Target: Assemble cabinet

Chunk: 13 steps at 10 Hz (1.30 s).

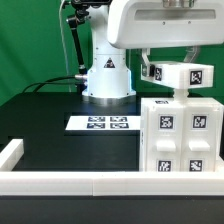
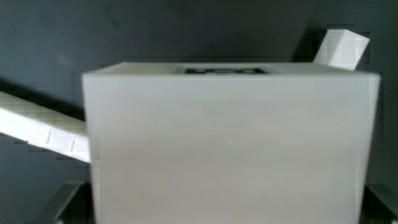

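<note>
The large white cabinet box (image 1: 180, 138) stands at the exterior view's right, its front covered in square tags. My gripper (image 1: 160, 68) hangs just above it, shut on a smaller white tagged cabinet piece (image 1: 185, 74) that hovers over the box's top, with a short white part under it touching or nearly touching the box. In the wrist view this white piece (image 2: 222, 140) fills most of the picture between my fingers, with a tag on its far face (image 2: 226, 70). Two dark fingers show at its edges. My gripper (image 2: 222, 215) is closed around it.
The marker board (image 1: 103, 123) lies flat on the black table in front of the arm's white base (image 1: 107, 78). A long white border rail (image 1: 90, 184) runs along the front edge and the exterior view's left. The wrist view shows white rail pieces (image 2: 39, 125) (image 2: 342, 45).
</note>
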Motion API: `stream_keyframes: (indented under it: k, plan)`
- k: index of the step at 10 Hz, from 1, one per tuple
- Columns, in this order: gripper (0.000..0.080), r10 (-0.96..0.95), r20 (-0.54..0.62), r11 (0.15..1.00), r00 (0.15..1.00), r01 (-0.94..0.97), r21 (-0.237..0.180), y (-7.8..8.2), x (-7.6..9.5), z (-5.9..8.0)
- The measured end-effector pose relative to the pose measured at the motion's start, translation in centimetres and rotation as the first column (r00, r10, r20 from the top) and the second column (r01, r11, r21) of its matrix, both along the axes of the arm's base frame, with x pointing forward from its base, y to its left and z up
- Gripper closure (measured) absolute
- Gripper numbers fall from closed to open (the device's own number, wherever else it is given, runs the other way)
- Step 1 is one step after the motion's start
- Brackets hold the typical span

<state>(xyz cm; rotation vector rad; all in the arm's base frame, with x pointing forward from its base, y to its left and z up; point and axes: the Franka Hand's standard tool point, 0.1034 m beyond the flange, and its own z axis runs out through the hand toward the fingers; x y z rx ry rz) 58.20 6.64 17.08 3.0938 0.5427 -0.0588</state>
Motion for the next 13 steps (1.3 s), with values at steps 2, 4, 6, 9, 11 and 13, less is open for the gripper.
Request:
stream_keyframes:
  k: [2, 4, 6, 9, 11, 13]
  plan:
    - [0.0236, 0.004, 0.004, 1.0, 1.0, -0.004, 0.001, 0.3, 0.1, -0.1]
    - [0.0236, 0.012, 0.006, 1.0, 1.0, -0.012, 0.002, 0.7, 0.7, -0.4]
    - [0.0236, 0.014, 0.002, 1.0, 1.0, -0.014, 0.001, 0.8, 1.0, -0.9]
    - [0.0236, 0.017, -0.006, 1.0, 1.0, -0.017, 0.0, 0.8, 1.1, -1.5]
    - [0.0236, 0.019, -0.005, 1.0, 1.0, -0.019, 0.0, 0.8, 1.1, -2.1]
    - [0.0236, 0.017, -0.001, 1.0, 1.0, -0.017, 0.0, 0.8, 1.1, -2.1]
